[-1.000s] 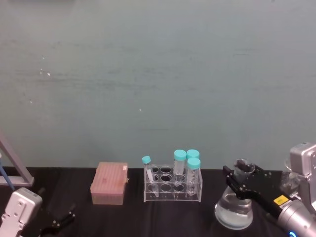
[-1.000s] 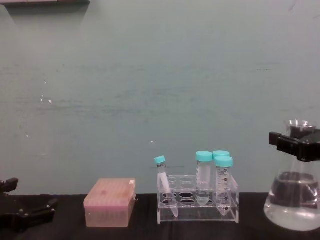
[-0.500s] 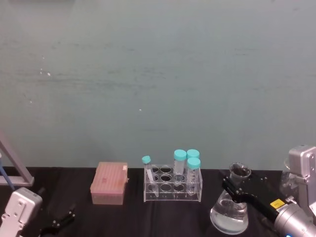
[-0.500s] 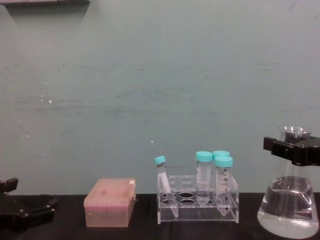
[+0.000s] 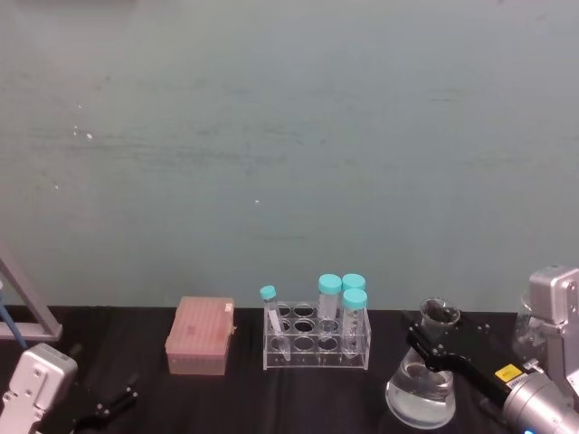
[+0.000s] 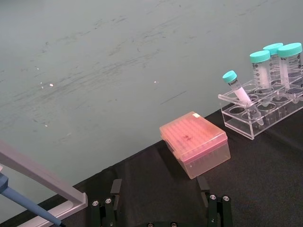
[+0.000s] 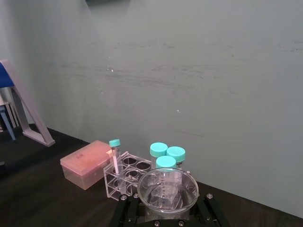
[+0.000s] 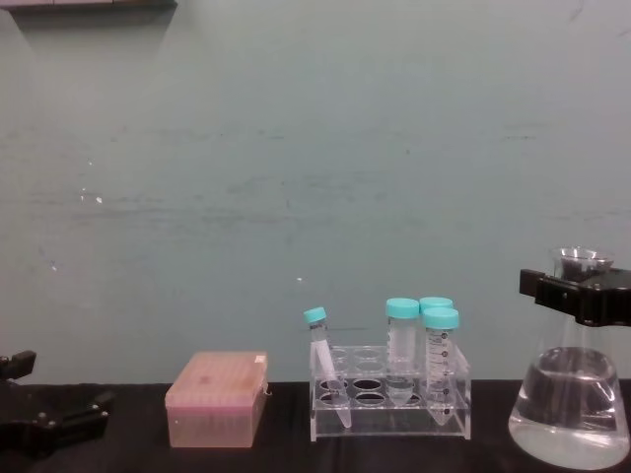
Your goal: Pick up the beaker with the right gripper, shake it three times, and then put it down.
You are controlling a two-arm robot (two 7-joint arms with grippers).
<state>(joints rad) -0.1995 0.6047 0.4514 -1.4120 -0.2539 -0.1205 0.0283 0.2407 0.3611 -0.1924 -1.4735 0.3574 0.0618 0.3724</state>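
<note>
On a black tabletop [image 5: 271,398], before a scuffed teal wall [image 5: 289,136]: a clear rack [image 5: 317,346] with three large teal-capped tubes [image 5: 329,303] upright toward its right end, one slim tube [image 5: 272,316] leaning left at the other. Left of it, apart, a closed pink box [image 5: 200,336]. Far left, a slanted grey stand [image 5: 23,303]

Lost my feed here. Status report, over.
Right tool shut on beaker neck, beaker upright with liquid. Left tool open, parked low left. Tube rack stands apart, left of beaker.
</note>
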